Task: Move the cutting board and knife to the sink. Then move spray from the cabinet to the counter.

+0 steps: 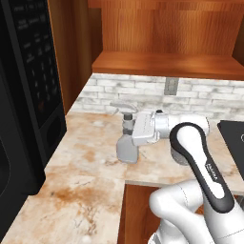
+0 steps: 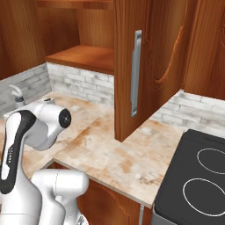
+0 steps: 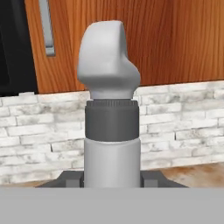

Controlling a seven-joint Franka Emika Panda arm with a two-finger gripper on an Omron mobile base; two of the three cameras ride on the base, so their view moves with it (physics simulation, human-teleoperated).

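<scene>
Spray [image 1: 127, 147] upright above blotchy counter [image 1: 86, 190] — gripper [image 1: 127, 128] clamped.

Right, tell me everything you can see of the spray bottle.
The spray bottle is small and light grey, plastic by its look, with a trigger nozzle head, a darker grey collar at a narrow neck and a wider rounded base. It is held upright, its base above the beige marble-look counter before the white brick backsplash, below the open cabinet shelf. The gripper is closed on its neck just below the collar, a finger on either side.
</scene>
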